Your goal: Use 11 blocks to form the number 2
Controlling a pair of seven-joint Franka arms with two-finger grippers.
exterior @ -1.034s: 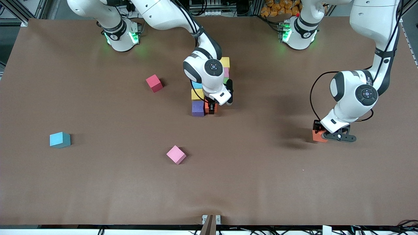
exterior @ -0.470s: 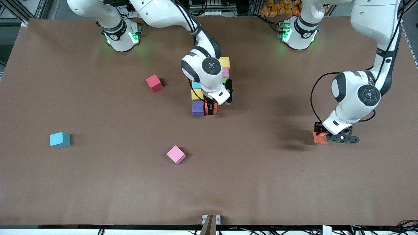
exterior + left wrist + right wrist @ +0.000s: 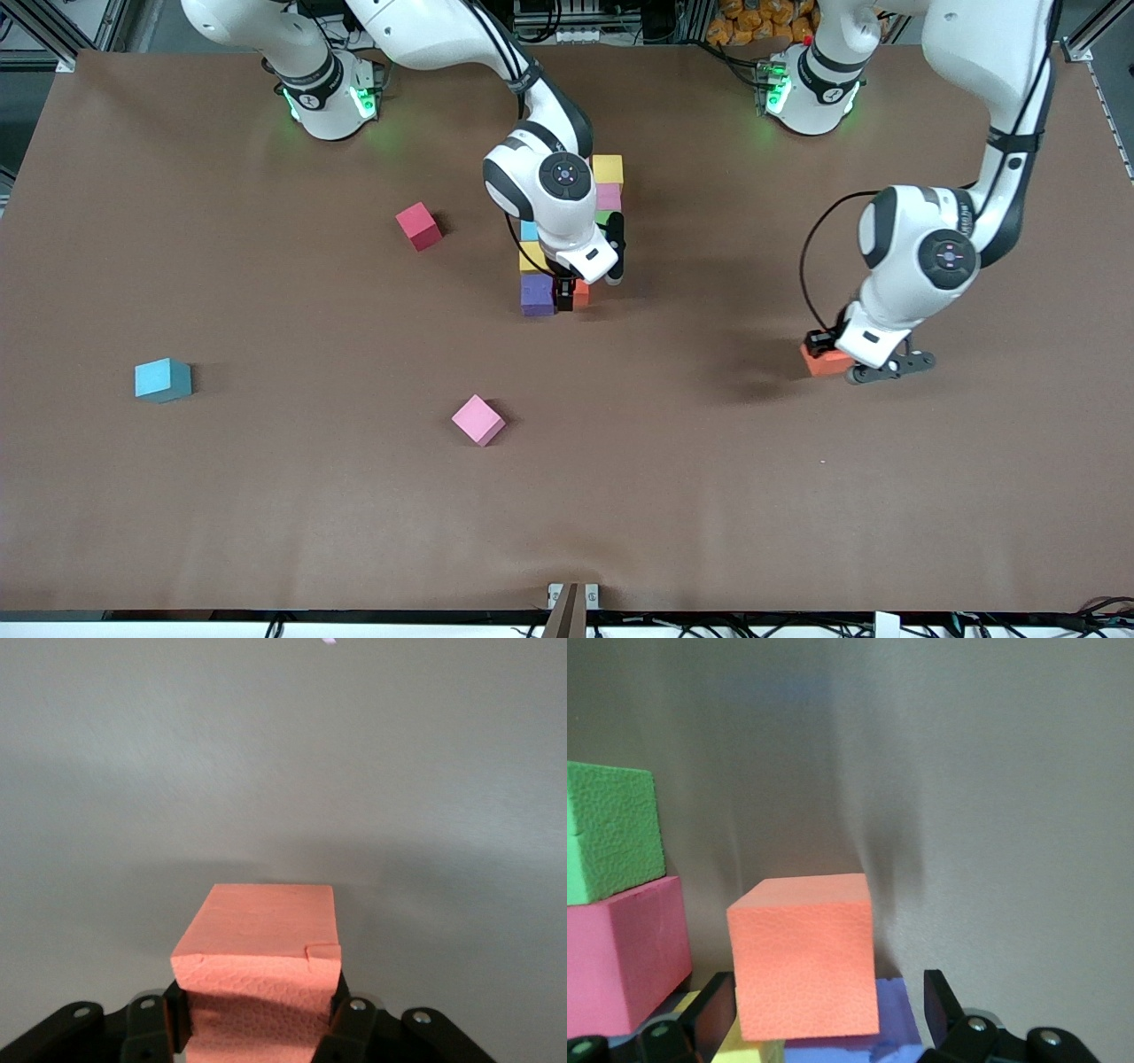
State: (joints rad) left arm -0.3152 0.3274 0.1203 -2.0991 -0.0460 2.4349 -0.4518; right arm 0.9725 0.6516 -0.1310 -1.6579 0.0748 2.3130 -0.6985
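Note:
A cluster of blocks stands mid-table: yellow (image 3: 608, 168), pink (image 3: 608, 196), green (image 3: 611, 216), light blue (image 3: 529, 230), yellow (image 3: 532, 257), purple (image 3: 537, 294) and orange (image 3: 580, 292). My right gripper (image 3: 564, 299) is open around that orange block (image 3: 802, 952), which sits beside the purple one (image 3: 904, 1028); there is a gap between the block and one finger (image 3: 943, 1001). My left gripper (image 3: 826, 354) is shut on a second orange block (image 3: 261, 930) and holds it well above the table toward the left arm's end.
Loose blocks lie toward the right arm's end: a red one (image 3: 418, 225) beside the cluster, a pink one (image 3: 478, 419) nearer the front camera, and a light blue one (image 3: 162, 379) nearer the table's end.
My left gripper has carried its orange block toward the middle of the table. My right arm has shifted slightly, and more of the orange block by the purple one now shows.

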